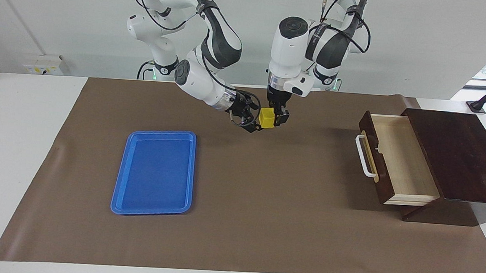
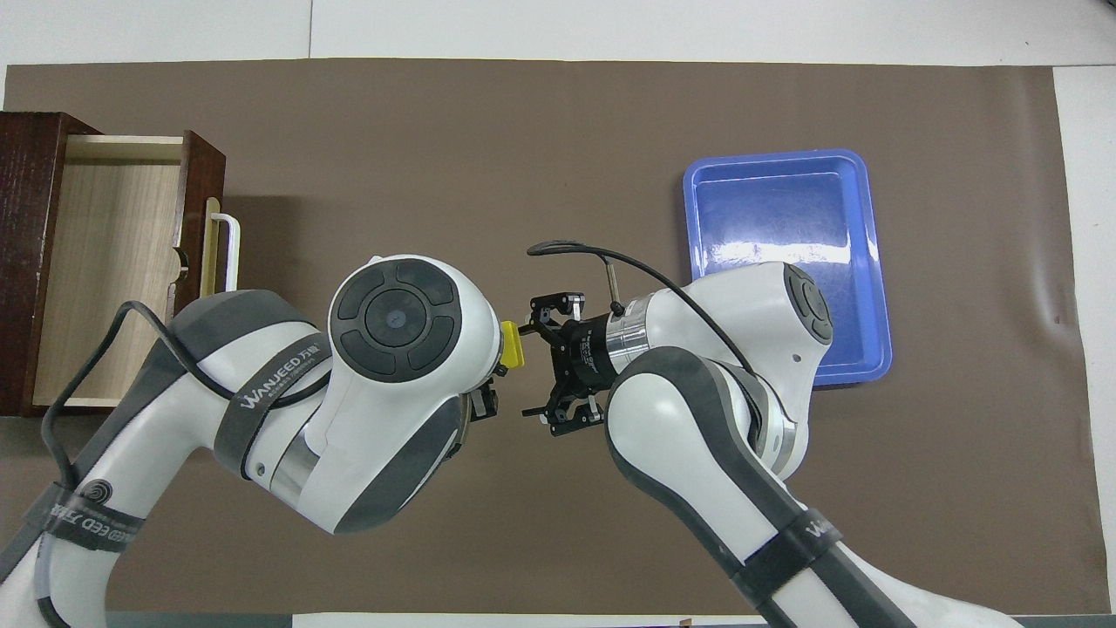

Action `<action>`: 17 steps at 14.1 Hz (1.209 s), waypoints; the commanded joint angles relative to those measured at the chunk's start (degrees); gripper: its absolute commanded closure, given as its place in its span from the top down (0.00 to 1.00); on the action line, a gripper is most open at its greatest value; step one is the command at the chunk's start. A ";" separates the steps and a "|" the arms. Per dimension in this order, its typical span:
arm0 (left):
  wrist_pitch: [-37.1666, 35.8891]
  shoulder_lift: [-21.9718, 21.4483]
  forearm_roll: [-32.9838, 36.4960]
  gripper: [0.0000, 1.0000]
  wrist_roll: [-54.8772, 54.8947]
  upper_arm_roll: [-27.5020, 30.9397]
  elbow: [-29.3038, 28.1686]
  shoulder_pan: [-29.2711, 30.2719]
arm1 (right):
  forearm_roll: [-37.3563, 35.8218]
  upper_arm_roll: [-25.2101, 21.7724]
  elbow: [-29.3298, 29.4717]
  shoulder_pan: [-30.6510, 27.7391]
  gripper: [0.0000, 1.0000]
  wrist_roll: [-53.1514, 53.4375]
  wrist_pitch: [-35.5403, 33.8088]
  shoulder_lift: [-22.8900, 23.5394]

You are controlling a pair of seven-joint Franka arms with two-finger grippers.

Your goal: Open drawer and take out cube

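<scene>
Our left gripper (image 1: 274, 117) hangs above the brown mat (image 1: 263, 222), clenched on the yellow cube (image 1: 266, 117). Our right gripper (image 1: 253, 124), fingers spread, sits just beside the cube. The drawer (image 1: 397, 158) stands open.

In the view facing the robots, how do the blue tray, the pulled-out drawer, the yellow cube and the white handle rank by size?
Largest to smallest:
1. blue tray
2. drawer, close to the tray, so that order is unsure
3. white handle
4. cube, held up in the left hand
</scene>
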 commanded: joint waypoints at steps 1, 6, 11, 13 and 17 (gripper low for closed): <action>0.99 -0.77 -1.00 0.00 -0.33 0.59 -1.83 -1.90 | 1.97 0.12 2.14 0.19 1.00 -2.74 0.94 0.60; 0.99 -0.77 -1.00 0.00 -0.33 0.59 -2.18 -1.82 | 2.14 0.03 4.08 -2.52 1.00 -2.57 1.47 1.48; 1.08 -0.77 -1.00 0.00 -0.33 0.59 -2.18 -1.90 | 2.15 0.03 3.90 -1.66 1.00 -2.65 1.82 1.40; 1.08 -0.77 -1.00 0.00 -0.33 0.59 -2.18 -1.82 | 2.15 0.04 3.82 -0.08 1.00 -2.48 1.82 1.31; 1.08 -0.86 -1.00 0.00 -0.33 0.59 -2.18 -1.82 | 2.15 0.03 3.46 -0.16 1.00 -2.57 1.64 1.22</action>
